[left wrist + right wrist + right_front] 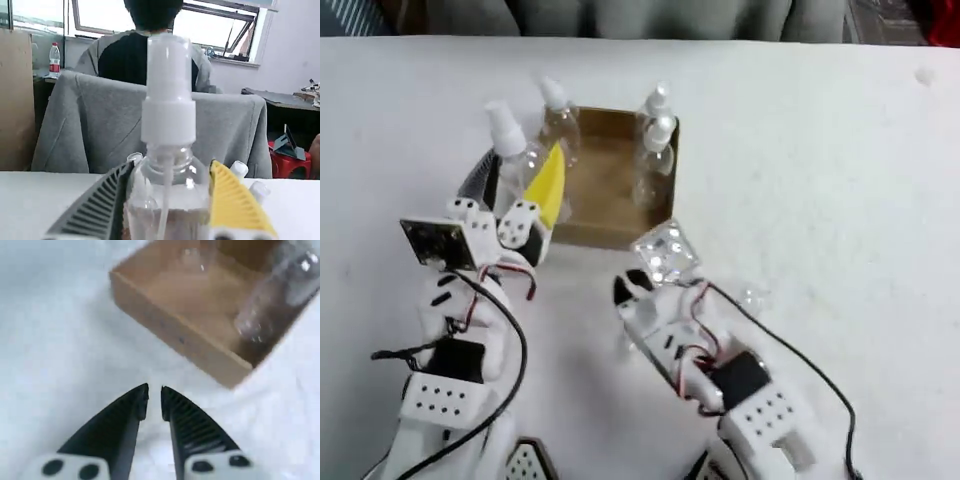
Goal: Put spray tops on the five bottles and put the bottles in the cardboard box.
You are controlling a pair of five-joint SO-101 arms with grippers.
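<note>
White surface [840, 150] carries the cardboard box [605, 236], and with my left gripper [517, 172] clamped on the capped bottle [167, 195] by its left wall, I should lower it upright inside, keeping my right gripper [154, 402], fingers together and empty, clear.

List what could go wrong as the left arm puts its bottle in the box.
1. The held bottle in the left pincer hangs at the left edge of the cardboard box in the high view; released there, it might catch the rim and tip outside.
2. The yellow finger is close to a standing bottle in the box and could knock it over.
</note>
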